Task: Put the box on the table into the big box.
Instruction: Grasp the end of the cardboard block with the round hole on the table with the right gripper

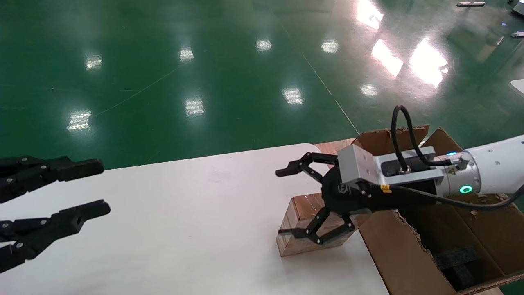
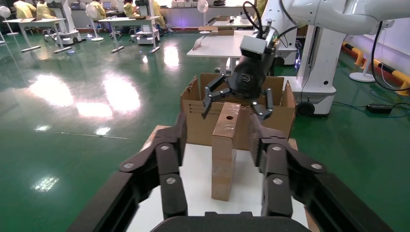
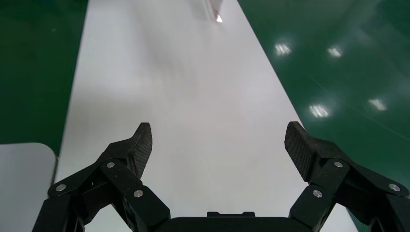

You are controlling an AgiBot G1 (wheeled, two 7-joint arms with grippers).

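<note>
Layered-cardboard box (image 1: 313,229) on smooth white table (image 1: 184,229); right gripper (image 1: 286,203) spread above it, left gripper (image 1: 92,188) partly closed, closing.

A glossy green floor (image 1: 204,73) surrounds everything; distant white tables (image 2: 217,46) and seemingly yellow-clad people (image 2: 29,9) beyond.

around us a glossy green floor (image 1: 172,82) mirrors bright ceiling lights and thin pale lines cross it. in the left wrist view we see white worktables (image 2: 220,46) and people in yellow tops (image 2: 36,9) far across the hall.
</note>
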